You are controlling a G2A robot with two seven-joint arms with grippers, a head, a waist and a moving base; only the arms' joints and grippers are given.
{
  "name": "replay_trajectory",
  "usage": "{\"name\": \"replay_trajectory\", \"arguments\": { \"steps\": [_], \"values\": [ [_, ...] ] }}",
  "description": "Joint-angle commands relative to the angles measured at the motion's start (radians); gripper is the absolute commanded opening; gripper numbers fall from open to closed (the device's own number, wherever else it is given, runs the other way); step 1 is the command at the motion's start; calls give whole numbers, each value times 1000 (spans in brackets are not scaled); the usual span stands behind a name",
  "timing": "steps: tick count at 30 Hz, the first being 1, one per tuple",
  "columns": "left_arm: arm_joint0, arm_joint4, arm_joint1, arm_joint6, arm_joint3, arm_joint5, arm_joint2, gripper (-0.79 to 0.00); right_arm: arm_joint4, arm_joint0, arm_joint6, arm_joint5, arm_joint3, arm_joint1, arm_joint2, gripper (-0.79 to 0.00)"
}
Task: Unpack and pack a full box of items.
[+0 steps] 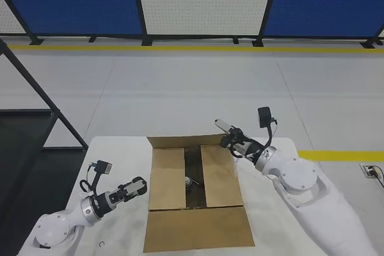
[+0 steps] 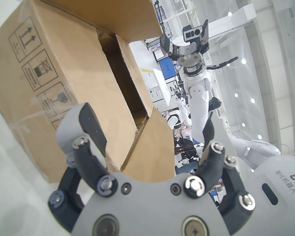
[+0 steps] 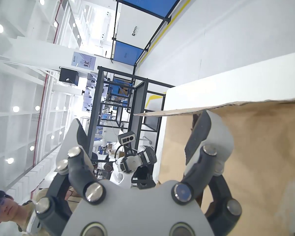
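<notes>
A brown cardboard box [image 1: 166,185] stands in the middle of the white table [image 1: 115,153]. Its two inner flaps lie nearly flat with a narrow gap between them, and a small grey item [image 1: 189,182] shows through the gap. The near flap [image 1: 198,230] is folded outward; the far flap [image 1: 182,139] stands up. My left gripper [image 1: 137,187] is open and holds nothing, low beside the box's printed side [image 2: 39,79]. My right gripper [image 1: 227,131] is open at the box's far right corner, and the edge of a cardboard flap [image 3: 260,148] lies by its fingertips.
A black metal rack [image 1: 25,102] stands off the table's left side. Blue partition panels [image 1: 77,16] and a yellow floor line [image 1: 179,48] run along the back. Bare table [image 1: 269,224] lies on both sides of the box.
</notes>
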Motion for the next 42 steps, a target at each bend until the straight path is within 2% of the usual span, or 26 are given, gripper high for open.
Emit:
{"name": "replay_trajectory", "arguments": {
  "steps": [1,11,14,17,25,31,42],
  "values": [
    [0,0,0,0,0,0,0,0,3,-2,2,0,0,1,2,0],
    [0,0,0,0,0,0,0,0,14,-9,-11,5,2,-1,3,0],
    [0,0,0,0,0,0,0,0,24,10,-82,77,22,-19,-29,0],
    [0,0,0,0,0,0,0,0,57,52,-147,111,67,-49,-78,0],
    [0,0,0,0,0,0,0,0,186,182,-273,80,277,-137,-166,0],
    [0,0,0,0,0,0,0,0,248,275,-394,83,453,-218,-245,0],
    [0,0,0,0,0,0,0,0,284,392,-467,94,742,-359,-357,0]
  ]
}}
